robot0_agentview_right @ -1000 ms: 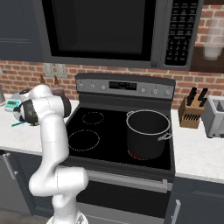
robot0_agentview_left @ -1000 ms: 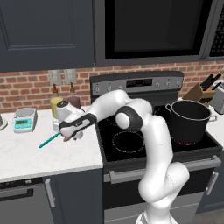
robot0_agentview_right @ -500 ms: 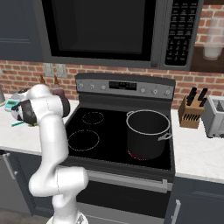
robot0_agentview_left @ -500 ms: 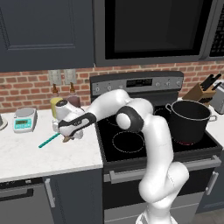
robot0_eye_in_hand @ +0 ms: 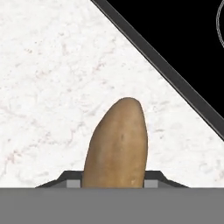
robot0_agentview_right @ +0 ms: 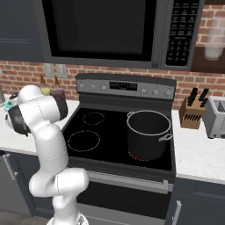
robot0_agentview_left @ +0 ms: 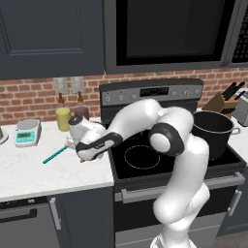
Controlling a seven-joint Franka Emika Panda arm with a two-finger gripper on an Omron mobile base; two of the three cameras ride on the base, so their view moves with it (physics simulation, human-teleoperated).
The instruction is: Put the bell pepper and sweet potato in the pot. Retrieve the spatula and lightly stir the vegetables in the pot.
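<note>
My gripper point(robot0_eye_in_hand: 114, 186) pinches the sweet potato point(robot0_eye_in_hand: 117, 144) low over the counter point(robot0_eye_in_hand: 52, 87) (stove point(robot0_eye_in_hand: 175, 39) edge at 1 o'clock), gripped across its width for carrying to the pot point(robot0_agentview_left: 213, 133).

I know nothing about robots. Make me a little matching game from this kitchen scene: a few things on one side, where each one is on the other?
Things:
1. sweet potato
2. pot
3. spatula
4. knife block

Places:
A. standing on the stove
B. lying on the white counter left of the stove
C. between the gripper's fingers
D. counter right of the stove, beside the toaster

Pairs: 1-C, 2-A, 3-B, 4-D
</note>
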